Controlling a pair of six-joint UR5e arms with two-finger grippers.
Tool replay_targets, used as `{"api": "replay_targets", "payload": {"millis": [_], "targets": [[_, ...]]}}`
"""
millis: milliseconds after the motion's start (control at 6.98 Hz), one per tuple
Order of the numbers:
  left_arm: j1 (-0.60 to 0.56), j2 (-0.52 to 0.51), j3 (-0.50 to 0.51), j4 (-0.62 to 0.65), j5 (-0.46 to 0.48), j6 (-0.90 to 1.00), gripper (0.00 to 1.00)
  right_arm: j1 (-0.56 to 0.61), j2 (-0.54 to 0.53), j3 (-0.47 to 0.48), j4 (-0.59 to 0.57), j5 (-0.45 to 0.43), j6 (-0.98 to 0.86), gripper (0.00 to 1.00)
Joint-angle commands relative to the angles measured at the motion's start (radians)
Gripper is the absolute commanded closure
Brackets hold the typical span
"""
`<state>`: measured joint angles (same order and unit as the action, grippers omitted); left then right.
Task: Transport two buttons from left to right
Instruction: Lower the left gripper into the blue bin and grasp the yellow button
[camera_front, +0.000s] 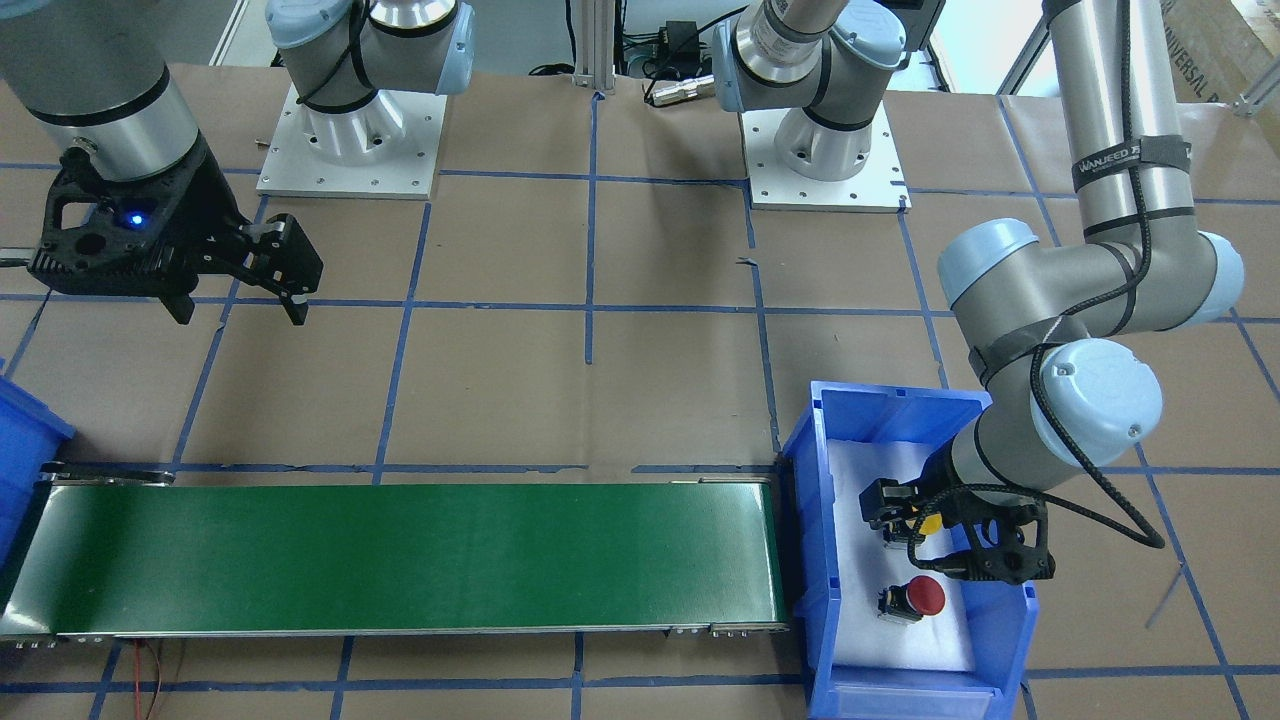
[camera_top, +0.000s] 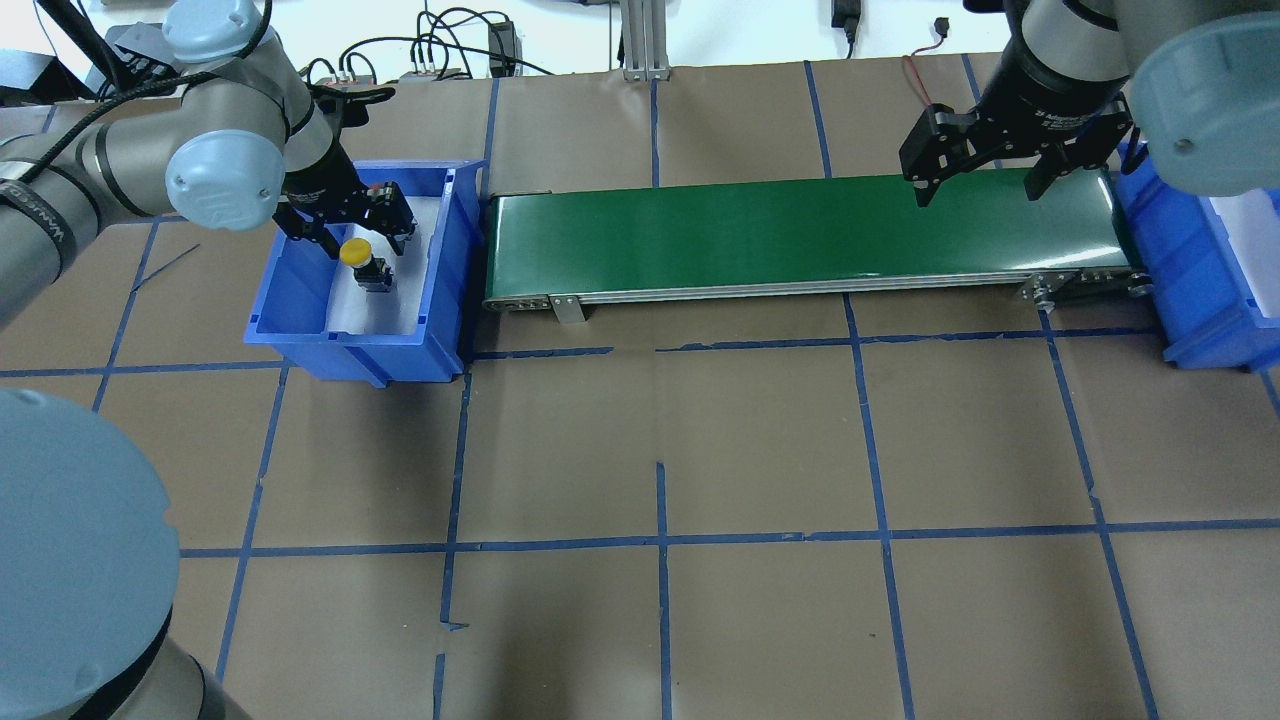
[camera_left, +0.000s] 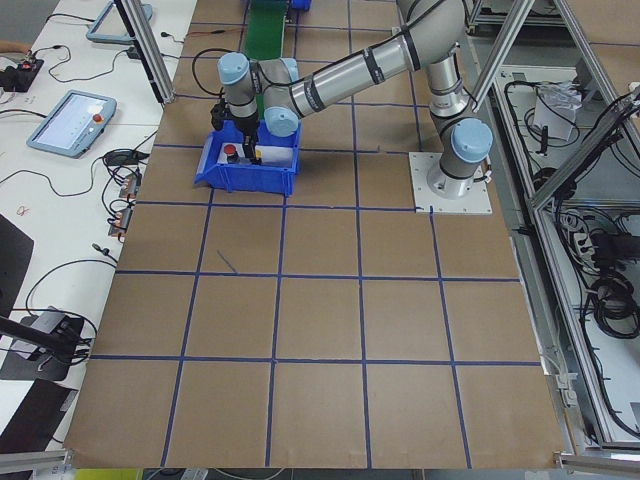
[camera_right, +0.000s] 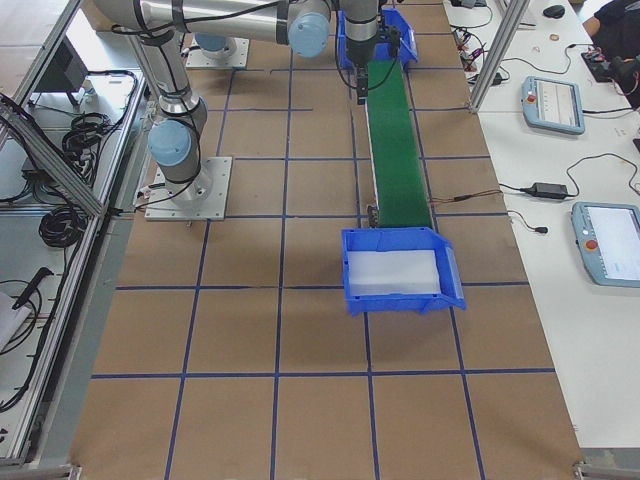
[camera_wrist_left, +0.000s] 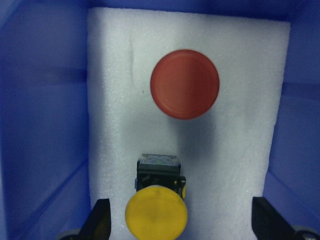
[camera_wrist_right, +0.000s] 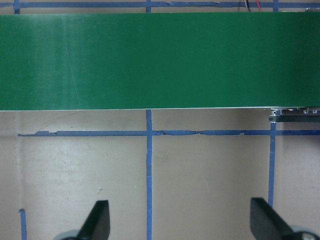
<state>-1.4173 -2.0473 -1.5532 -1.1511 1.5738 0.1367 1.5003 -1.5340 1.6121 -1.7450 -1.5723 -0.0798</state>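
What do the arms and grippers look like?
The left arm and right arm: silver-grey tubes, pale blue joint caps, black bands. A black cable runs along the left arm, under a strap lettered WANJEED. The left gripper and right gripper: black, two-fingered, open-framed; a blue light glows on the right one.

The silver arms had pale blue joint caps, black cables strapped on, white base plates and black grippers.

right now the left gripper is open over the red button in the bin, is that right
Not quite. The left gripper is open over the yellow button, not the red button, which sits farther along in the same bin. The left wrist view shows it.
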Motion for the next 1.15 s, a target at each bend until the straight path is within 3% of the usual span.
{"api": "replay_targets", "payload": {"millis": [0, 430, 717, 860, 1003], "targets": [[0.001, -0.001, -0.004, 0.001, -0.001, 0.000, 0.59, 0.000, 0.000, 0.000, -0.001, 0.000, 0.000, 0.00], [0.003, 0.012, 0.019, -0.002, 0.003, 0.004, 0.64, 0.000, 0.000, 0.000, -0.001, 0.000, 0.000, 0.00], [0.017, 0.112, 0.028, -0.092, -0.006, -0.008, 0.64, 0.000, 0.000, 0.000, -0.001, 0.000, 0.000, 0.00], [0.017, 0.156, 0.027, -0.117, -0.032, -0.028, 0.64, 0.000, 0.000, 0.000, -0.001, 0.000, -0.002, 0.00], [0.011, 0.173, 0.041, -0.130, -0.120, -0.126, 0.64, 0.000, 0.000, 0.000, -0.001, 0.000, -0.002, 0.00]]}}
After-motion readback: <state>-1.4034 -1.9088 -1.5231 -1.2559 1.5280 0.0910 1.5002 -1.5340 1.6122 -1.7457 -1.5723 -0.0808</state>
